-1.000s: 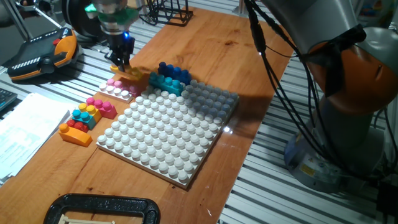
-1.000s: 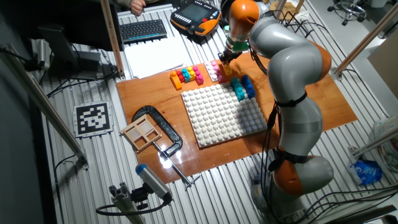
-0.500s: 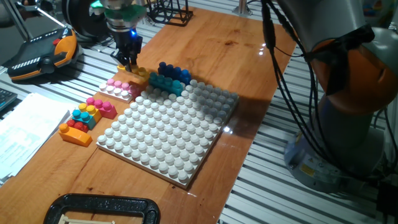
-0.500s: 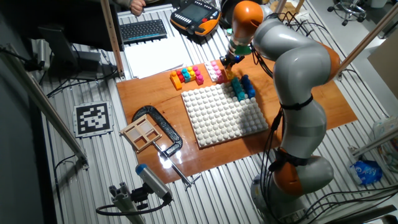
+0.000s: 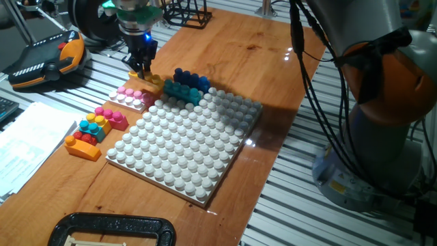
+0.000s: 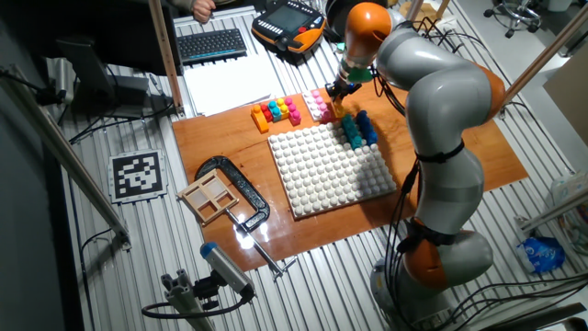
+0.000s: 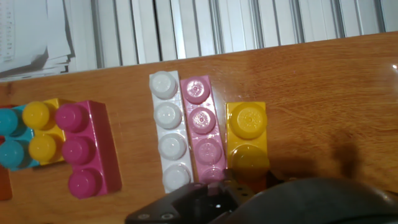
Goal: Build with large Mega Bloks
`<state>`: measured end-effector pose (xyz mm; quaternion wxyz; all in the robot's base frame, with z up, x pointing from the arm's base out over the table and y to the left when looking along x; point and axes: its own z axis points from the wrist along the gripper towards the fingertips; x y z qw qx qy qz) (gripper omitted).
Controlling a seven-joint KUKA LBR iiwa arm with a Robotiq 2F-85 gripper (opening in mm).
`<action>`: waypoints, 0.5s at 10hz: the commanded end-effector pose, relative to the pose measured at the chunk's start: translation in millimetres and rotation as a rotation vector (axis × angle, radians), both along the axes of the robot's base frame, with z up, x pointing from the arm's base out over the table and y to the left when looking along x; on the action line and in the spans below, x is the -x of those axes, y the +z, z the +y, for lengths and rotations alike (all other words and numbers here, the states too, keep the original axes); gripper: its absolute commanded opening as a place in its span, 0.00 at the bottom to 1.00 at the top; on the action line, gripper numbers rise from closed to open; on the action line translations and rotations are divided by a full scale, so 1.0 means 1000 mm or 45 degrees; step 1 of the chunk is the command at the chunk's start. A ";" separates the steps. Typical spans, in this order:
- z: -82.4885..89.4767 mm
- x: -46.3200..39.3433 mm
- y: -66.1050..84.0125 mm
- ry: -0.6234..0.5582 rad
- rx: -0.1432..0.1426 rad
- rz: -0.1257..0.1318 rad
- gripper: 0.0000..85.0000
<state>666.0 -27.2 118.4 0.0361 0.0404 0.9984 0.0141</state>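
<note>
My gripper (image 5: 143, 69) stands low over the near end of a yellow-orange brick (image 5: 149, 81) and looks shut on it. The brick is held above the table beside a pink brick (image 5: 130, 92) and a white brick (image 5: 131, 102). In the hand view the yellow-orange brick (image 7: 247, 134), pink brick (image 7: 203, 127) and white brick (image 7: 169, 140) appear side by side, and the gripper (image 7: 239, 186) hides the yellow brick's near end. A cyan brick (image 5: 183, 91) and a dark blue brick (image 5: 192, 79) sit at the far edge of the white baseplate (image 5: 184, 147).
A magenta brick (image 5: 113, 117) and a cyan, yellow and orange cluster (image 5: 87, 133) lie left of the baseplate. Papers (image 5: 24, 147) and a teach pendant (image 5: 48, 58) are at the left. A black clamp (image 5: 113, 229) lies near the front edge.
Since a second ago my gripper has shifted a little to the right, with the yellow-orange brick. Over the last half second nothing has visibly moved.
</note>
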 end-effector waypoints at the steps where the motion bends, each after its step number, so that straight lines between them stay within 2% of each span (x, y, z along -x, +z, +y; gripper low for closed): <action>1: 0.000 0.0001 0.000 -0.005 0.018 -0.001 0.00; 2: 0.000 0.0001 0.000 -0.011 0.047 -0.009 0.00; 3: 0.000 0.0001 0.000 -0.015 0.054 0.005 0.00; 5: 0.000 0.0001 0.000 -0.060 0.057 0.003 0.00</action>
